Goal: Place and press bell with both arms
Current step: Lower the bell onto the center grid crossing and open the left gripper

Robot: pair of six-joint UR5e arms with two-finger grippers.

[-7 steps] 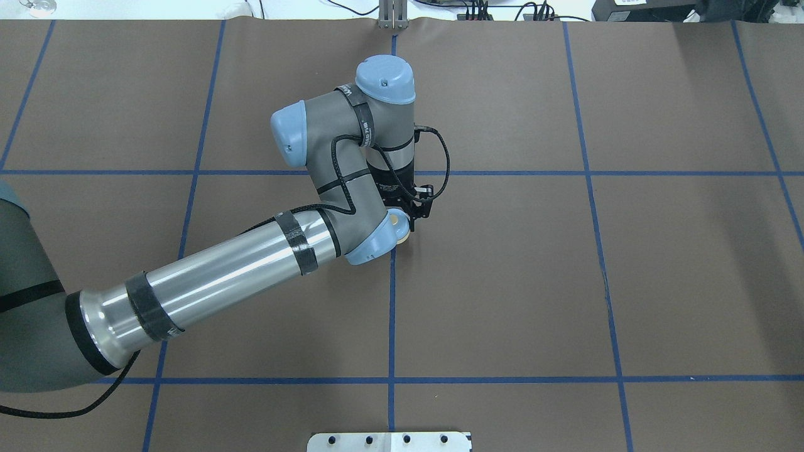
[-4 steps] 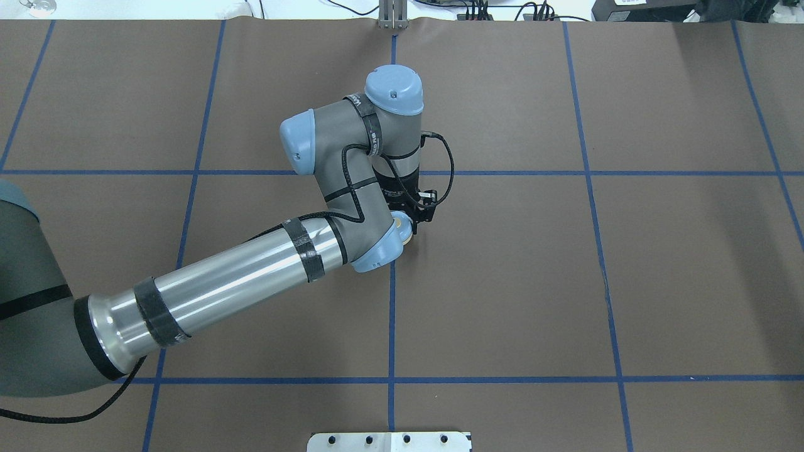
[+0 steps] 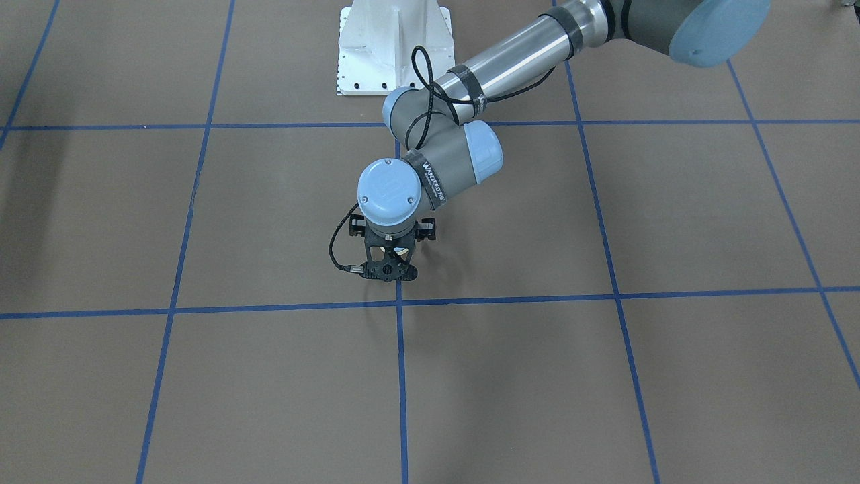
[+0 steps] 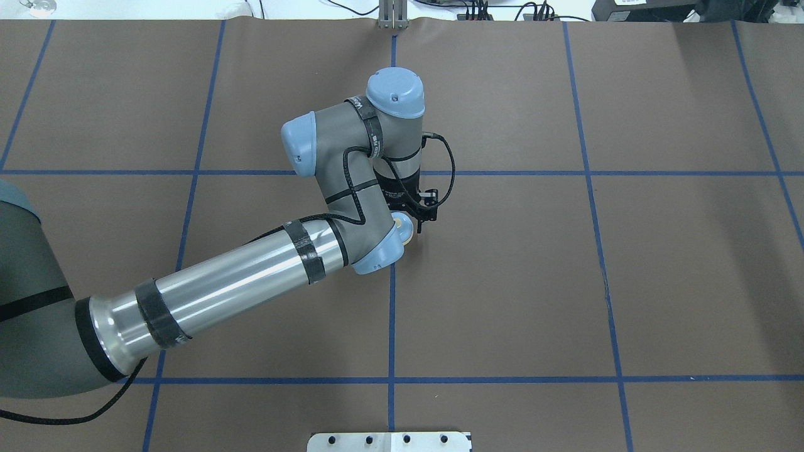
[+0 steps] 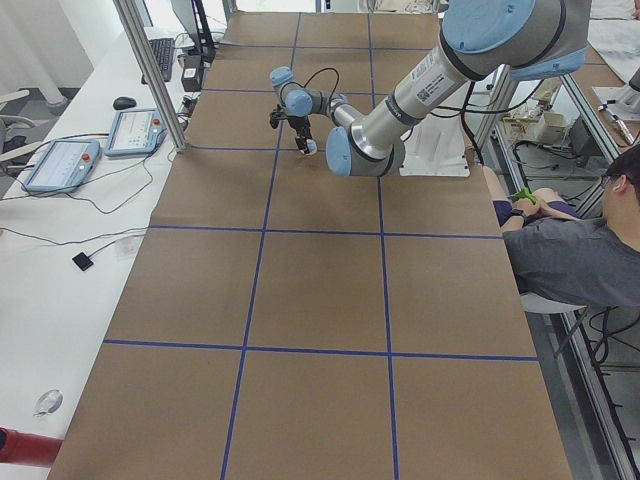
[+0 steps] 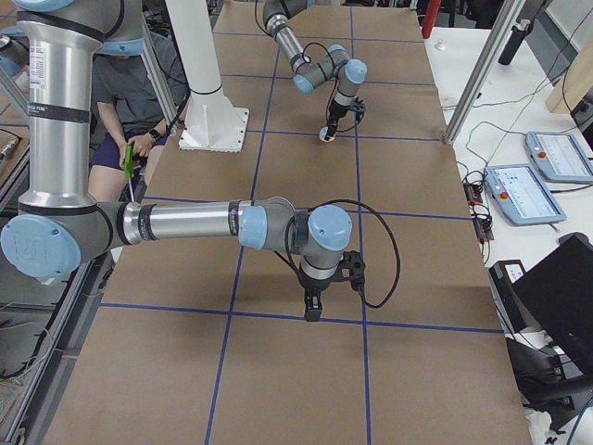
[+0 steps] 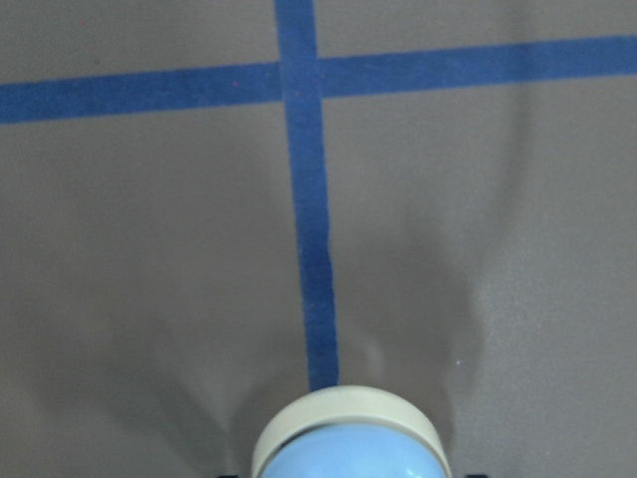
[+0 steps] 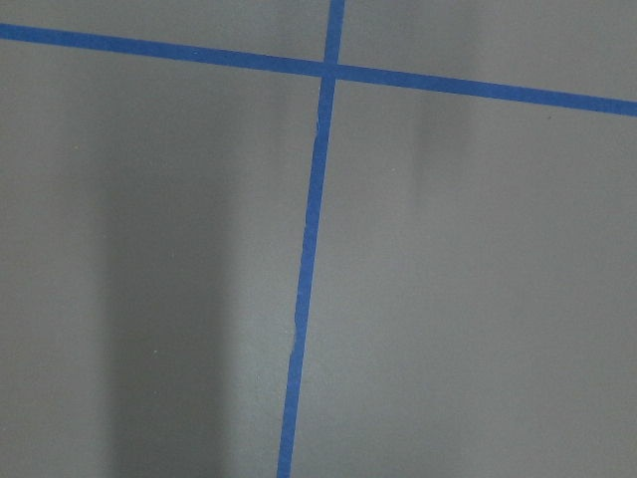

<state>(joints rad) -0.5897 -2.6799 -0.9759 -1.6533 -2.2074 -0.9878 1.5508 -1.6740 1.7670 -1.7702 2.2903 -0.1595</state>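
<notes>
Here, the left pincer [image 4: 409, 226] is opening around the bell [image 7: 348, 443] near the middle of the counter [image 4: 565, 282].
The bell lies over a blue tape line [image 7: 317, 299], mostly hidden beneath the wrist from overhead and cut off by the wrist view's lower edge. Whether the right pincer [image 6: 314, 306] is open, I cannot tell.

Table [image 4: 691, 282] under a brown sheet, gridded with blue tape lines [image 4: 391, 326]. White pedestal [image 3: 393, 47] at the robot-side edge, mid-table. Operator [image 5: 575, 250] seated just beside that edge (grey shirt). Two teach pendants [image 5: 62, 165] on the white bench opposite.
</notes>
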